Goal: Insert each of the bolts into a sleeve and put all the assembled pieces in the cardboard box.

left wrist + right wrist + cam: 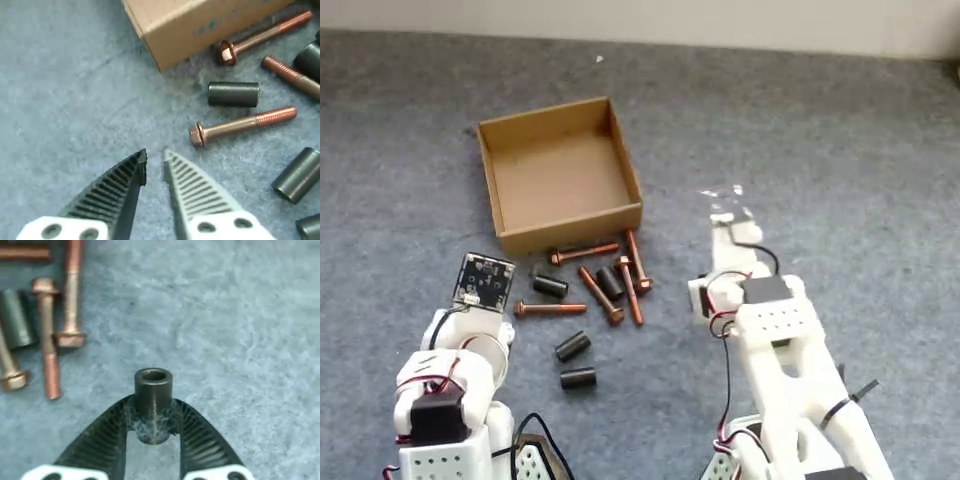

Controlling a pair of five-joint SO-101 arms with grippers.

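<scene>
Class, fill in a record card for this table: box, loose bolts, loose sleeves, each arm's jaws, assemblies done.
box: cardboard box, empty
loose bolts: five copper bolts on the grey surface between box and arms
loose sleeves: four dark sleeves lying near them
right jaws: shut on a fifth sleeve
left jaws: slightly apart, holding nothing
assemblies done: none

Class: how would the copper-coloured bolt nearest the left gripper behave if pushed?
The copper-coloured metal bolt looks rigid, probably heavy for its size. Lying sideways on grey carpet, its round shank may roll, arcing around the flanged head.
</scene>
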